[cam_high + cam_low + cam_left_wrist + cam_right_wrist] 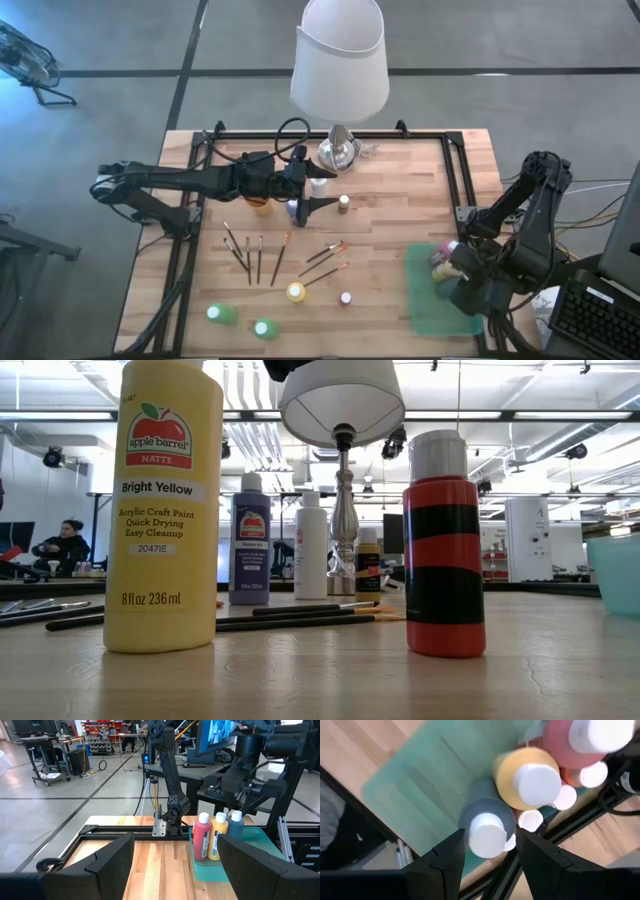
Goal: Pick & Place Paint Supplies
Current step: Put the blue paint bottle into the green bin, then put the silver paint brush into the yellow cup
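Observation:
My right gripper [491,845] points down over the green tray [430,300] at the table's right edge. It is open, one finger on either side of the white cap [487,837] of a grey-blue paint bottle [482,812]. That bottle stands upright in the tray beside a yellow bottle [517,775] and a pink one [560,745]. My left gripper [322,190] hangs level and open above the table's far middle, nothing between its fingers. Paintbrushes [250,255] and more bottles [296,291] lie and stand on the wood.
A lamp with a white shade [340,60] stands at the far middle. Below my left gripper stand a yellow bottle [262,205], a blue one [293,210] and a white one [318,183]. Two green bottles [240,320] stand near the front edge. A black frame [465,180] borders the table.

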Robot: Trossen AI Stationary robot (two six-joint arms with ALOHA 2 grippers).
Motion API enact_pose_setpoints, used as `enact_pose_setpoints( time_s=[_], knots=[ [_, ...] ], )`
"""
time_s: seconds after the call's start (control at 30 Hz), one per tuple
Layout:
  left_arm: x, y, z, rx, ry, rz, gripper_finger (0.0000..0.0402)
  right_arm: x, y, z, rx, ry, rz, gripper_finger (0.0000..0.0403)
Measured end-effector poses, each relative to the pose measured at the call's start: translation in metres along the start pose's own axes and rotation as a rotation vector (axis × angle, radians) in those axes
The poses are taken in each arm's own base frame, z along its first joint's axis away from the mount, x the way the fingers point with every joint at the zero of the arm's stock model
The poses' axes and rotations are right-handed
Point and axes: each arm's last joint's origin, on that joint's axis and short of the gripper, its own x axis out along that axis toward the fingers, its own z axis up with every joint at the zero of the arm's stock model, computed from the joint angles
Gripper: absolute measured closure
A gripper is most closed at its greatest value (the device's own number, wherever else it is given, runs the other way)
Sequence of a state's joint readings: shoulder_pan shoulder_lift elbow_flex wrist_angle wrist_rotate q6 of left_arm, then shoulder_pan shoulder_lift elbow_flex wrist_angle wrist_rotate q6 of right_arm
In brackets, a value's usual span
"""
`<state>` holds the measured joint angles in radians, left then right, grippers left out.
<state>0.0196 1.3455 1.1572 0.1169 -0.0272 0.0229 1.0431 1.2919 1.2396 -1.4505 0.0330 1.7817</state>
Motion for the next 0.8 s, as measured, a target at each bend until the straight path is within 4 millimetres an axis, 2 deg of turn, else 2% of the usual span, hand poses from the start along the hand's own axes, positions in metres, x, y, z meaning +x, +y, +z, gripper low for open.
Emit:
enact_pose_setpoints(
  time_s=[0.33,0.47,0.6,0.8],
  knots=[
    [0.0,0.0,0.0,0.0,-0.001,0.0,0.0113,-0.04,0.002,0.006,-0.062,-0.245,0.136,0.0246],
    [0.0,0.0,0.0,0.0,-0.002,0.0,0.0113,-0.052,0.004,0.014,-0.23,-0.528,0.163,0.0264],
    [0.0,0.0,0.0,0.0,-0.002,-0.001,0.0113,-0.063,0.005,0.023,-0.416,-0.86,0.098,0.0281],
    [0.0,0.0,0.0,0.0,-0.002,0.0,0.0113,-0.076,0.006,0.029,-0.524,-1.173,-0.02,0.0301]
  ],
)
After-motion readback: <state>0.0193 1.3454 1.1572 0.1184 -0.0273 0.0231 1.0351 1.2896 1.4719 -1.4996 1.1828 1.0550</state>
